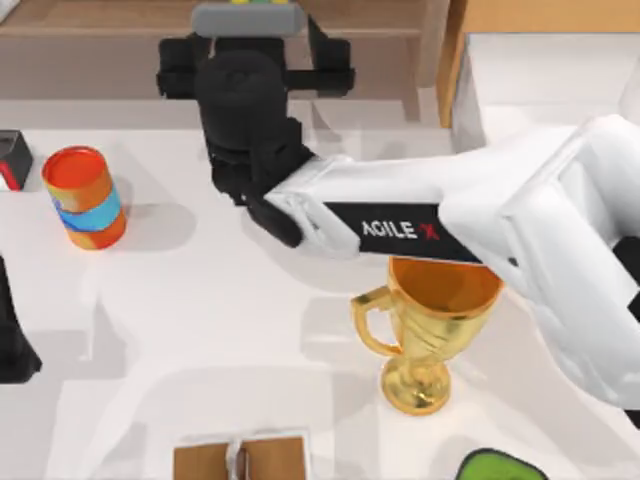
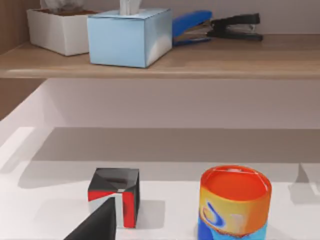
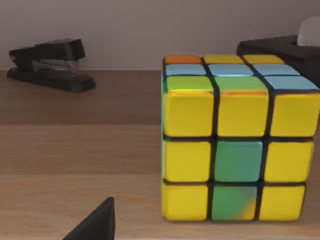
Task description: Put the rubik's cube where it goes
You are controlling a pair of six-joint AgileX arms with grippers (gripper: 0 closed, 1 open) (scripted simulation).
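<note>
The right gripper's (image 1: 250, 15) fingers, seen from above, reach over the wooden shelf (image 1: 100, 20) at the far edge of the counter (image 1: 200, 320), and they are spread wide open, visible on either side of the black wrist; a sliver of yellow and green at the shelf edge is the rubik's cube (image 1: 255, 2). The white right arm stretches from the right side across the gold trophy (image 1: 425, 330) toward the far shelf, forearm nearly level. An orange-and-blue can (image 1: 85, 197) stands at the left, and the left arm sits parked at the left edge. In the left wrist view, a dark fingertip (image 2: 97, 225) points toward a red-and-black block (image 2: 115, 200) beside the can; above, the shelf carries a tissue box (image 2: 130, 37) and staplers. In the right wrist view, the cube stands squarely on the wooden shelf board, a black stapler (image 3: 50, 65) well apart behind it, one dark fingertip (image 3: 97, 225) in the corner. The cube looks light, rigid and smooth-faced, so a pinch across two opposite flat faces near mid-height should hold best.
</note>
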